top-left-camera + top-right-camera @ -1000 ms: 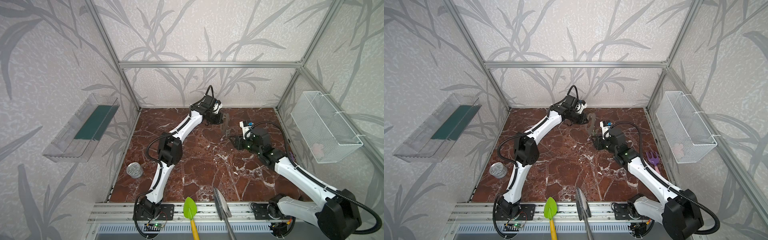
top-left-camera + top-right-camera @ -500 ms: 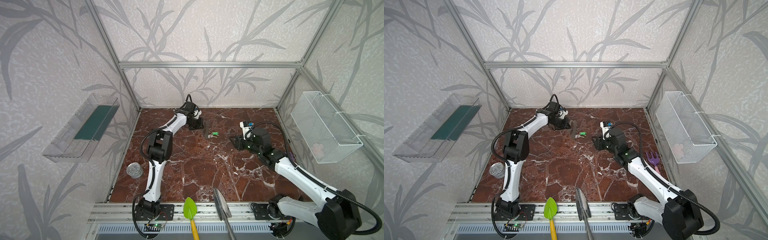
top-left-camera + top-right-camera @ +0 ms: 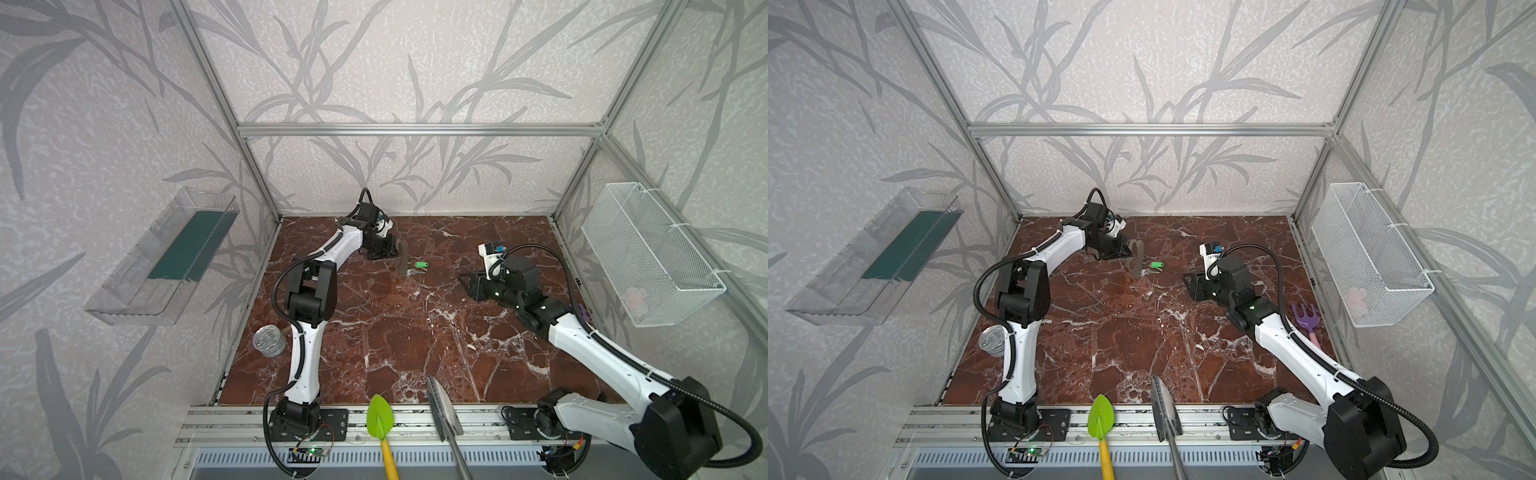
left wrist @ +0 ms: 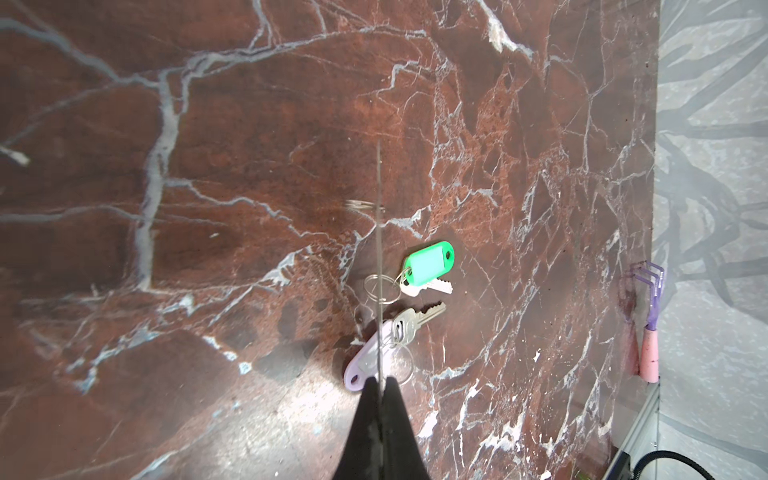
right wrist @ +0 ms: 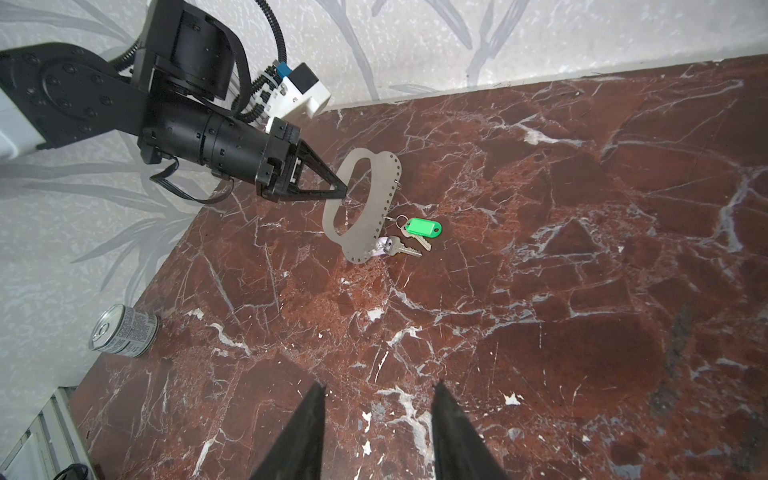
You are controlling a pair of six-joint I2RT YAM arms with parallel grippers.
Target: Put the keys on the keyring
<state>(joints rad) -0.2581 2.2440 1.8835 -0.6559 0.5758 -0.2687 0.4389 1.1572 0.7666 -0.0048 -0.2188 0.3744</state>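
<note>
My left gripper [image 5: 341, 193] is shut on the rim of the keyring [image 5: 365, 208], a flat grey D-shaped tag held upright with its lower edge at the floor. In the left wrist view the keyring [image 4: 379, 249] shows edge-on as a thin line rising from my left gripper [image 4: 380, 380]. The keys lie on the marble beside it: the green one [image 5: 422, 228] is in the open, and the lilac one [image 5: 384, 245] is partly behind the tag. Both top views show the keyring [image 3: 402, 257] and green key [image 3: 1156, 264]. My right gripper [image 5: 376, 384] is open and empty, well short of the keys.
A tin can [image 3: 268, 340] stands at the left edge of the floor. A purple rake [image 3: 1306, 318] lies by the right wall. A green trowel [image 3: 380, 415] and a grey shovel [image 3: 442, 409] lean at the front rail. A mesh basket [image 3: 648, 253] hangs on the right wall.
My left arm has drawn back to the left with the keyring, away from my right gripper. The keys now show on the floor beside the tag. The right arm has not moved.
</note>
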